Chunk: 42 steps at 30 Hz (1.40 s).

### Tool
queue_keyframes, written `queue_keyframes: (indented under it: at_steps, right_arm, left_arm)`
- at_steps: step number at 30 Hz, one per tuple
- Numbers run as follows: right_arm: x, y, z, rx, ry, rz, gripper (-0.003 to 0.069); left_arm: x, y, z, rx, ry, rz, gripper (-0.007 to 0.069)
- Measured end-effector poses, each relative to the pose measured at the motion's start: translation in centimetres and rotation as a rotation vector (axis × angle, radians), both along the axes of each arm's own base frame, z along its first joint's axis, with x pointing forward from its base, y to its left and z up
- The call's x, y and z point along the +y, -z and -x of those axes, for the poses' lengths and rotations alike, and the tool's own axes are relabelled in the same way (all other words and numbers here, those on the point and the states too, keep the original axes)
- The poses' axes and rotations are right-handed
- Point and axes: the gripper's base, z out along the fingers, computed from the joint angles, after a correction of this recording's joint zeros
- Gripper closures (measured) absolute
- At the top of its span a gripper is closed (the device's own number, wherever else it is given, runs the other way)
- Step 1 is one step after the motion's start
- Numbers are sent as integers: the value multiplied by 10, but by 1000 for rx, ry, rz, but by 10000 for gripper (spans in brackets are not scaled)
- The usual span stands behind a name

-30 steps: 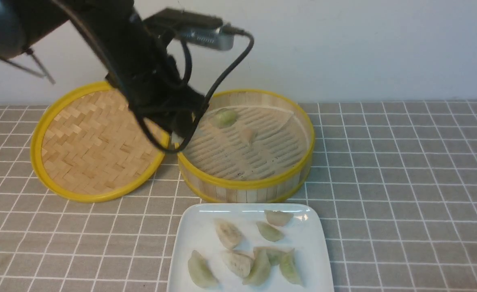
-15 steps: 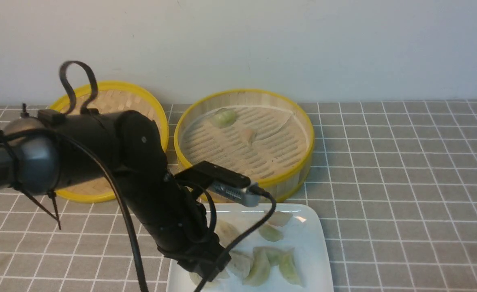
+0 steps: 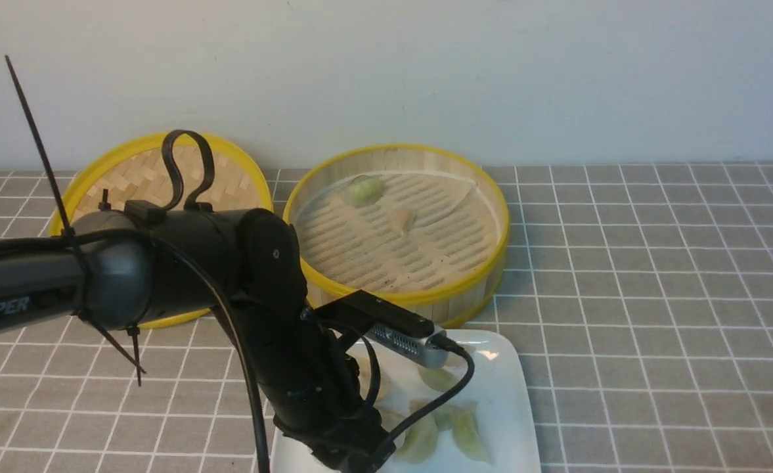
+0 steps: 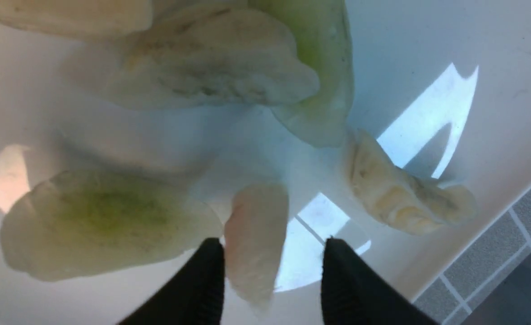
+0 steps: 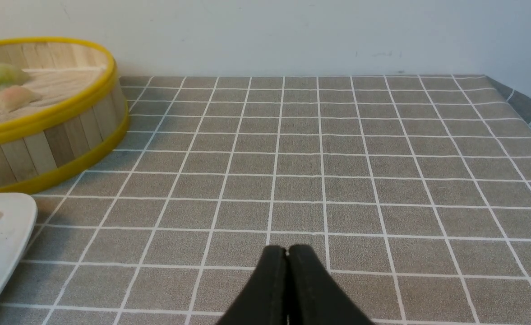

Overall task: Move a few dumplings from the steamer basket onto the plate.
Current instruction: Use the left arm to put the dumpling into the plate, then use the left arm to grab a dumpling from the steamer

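My left gripper (image 4: 272,246) hangs low over the white plate (image 4: 427,54), jaws open. A pinkish dumpling (image 4: 256,234) stands between the fingers, leaning on one finger with a clear gap to the other. Around it on the plate lie a green dumpling (image 4: 103,221), an off-white one (image 4: 396,194) and others. In the front view the left arm (image 3: 281,341) covers the plate's (image 3: 504,394) left half. The steamer basket (image 3: 465,289) holds a green dumpling (image 3: 364,190) and a pinkish dumpling (image 3: 402,219). My right gripper (image 5: 288,250) is shut and empty above the cloth.
The flat woven lid (image 3: 130,184) lies left of the steamer, partly behind my left arm. A grey checked cloth (image 3: 655,295) covers the table. The white wall runs close behind the steamer. The cloth's far right corner (image 5: 518,99) shows in the right wrist view.
My left arm swung from the steamer's rim down to the plate's near left part. Its jaws have widened around the pinkish dumpling. Dumplings in the steamer have not moved.
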Motion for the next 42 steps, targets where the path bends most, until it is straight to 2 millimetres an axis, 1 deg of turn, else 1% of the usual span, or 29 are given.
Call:
queue_keyframes:
  at_steps: [1, 2, 4, 7, 9, 11, 14, 15, 16, 18, 20, 23, 25, 27, 28, 29, 30, 32, 33, 34, 35, 36, 38, 40, 42]
  right_arm:
    - [0, 0, 0, 0, 0, 0, 673]
    - [0, 0, 0, 0, 0, 0, 673]
    - [0, 0, 0, -1, 0, 0, 673]
    - [0, 0, 0, -1, 0, 0, 673]
    - [0, 0, 0, -1, 0, 0, 673]
    - [0, 0, 0, -1, 0, 0, 673]
    - [0, 0, 0, -1, 0, 0, 673]
    - [0, 0, 0, -1, 0, 0, 673]
    - [0, 0, 0, -1, 0, 0, 673]
    - [0, 0, 0, -1, 0, 0, 673]
    - [0, 0, 0, -1, 0, 0, 673]
    - [0, 0, 0, -1, 0, 0, 673]
    - [0, 0, 0, -1, 0, 0, 673]
    - [0, 0, 0, -1, 0, 0, 673]
    - [0, 0, 0, -1, 0, 0, 673]
    - [0, 0, 0, -1, 0, 0, 673]
    - [0, 0, 0, -1, 0, 0, 673]
    - [0, 0, 0, -1, 0, 0, 673]
    - [0, 0, 0, -1, 0, 0, 673]
    - [0, 0, 0, -1, 0, 0, 673]
    - [0, 0, 0, -1, 0, 0, 673]
    - [0, 0, 0, -1, 0, 0, 673]
    - [0, 0, 0, -1, 0, 0, 673]
    - [0, 0, 0, -1, 0, 0, 673]
    - [0, 0, 0, -1, 0, 0, 673]
  left_arm:
    - [-1, -1, -1, -4, 0, 3, 296]
    - [-3, -5, -5, -21, 0, 13, 260]
    - [-7, -17, -13, -60, -2, 37, 233]
    - [-9, -48, -40, -155, -71, 93, 239]
    - [-4, -65, -58, -215, -128, 121, 273]
    - [4, -85, -85, -297, -199, 156, 346]
    - [13, -103, -123, -387, -248, 185, 470]
    - [16, -100, -133, -396, -255, 184, 508]
    - [18, -103, -148, -427, -265, 190, 561]
    - [18, -97, -170, -454, -266, 182, 602]
    - [18, -84, -189, -480, -253, 146, 621]
    - [17, -65, -208, -513, -230, 87, 617]
    - [14, -50, -224, -563, -232, 70, 591]
    - [13, -40, -232, -586, -241, 73, 563]
    - [12, -39, -233, -595, -244, 75, 559]
    - [11, -28, -239, -616, -256, 79, 521]
    - [11, -23, -242, -624, -262, 81, 494]
    - [10, -16, -245, -635, -270, 85, 445]
    - [10, -12, -247, -647, -276, 88, 407]
    - [9, -9, -248, -652, -278, 89, 371]
    - [9, -9, -248, -652, -278, 88, 365]
    - [9, -7, -250, -662, -282, 91, 323]
    - [9, -6, -251, -666, -283, 92, 285]
    - [9, -3, -252, -672, -278, 90, 259]
    - [8, 2, -254, -681, -270, 86, 250]
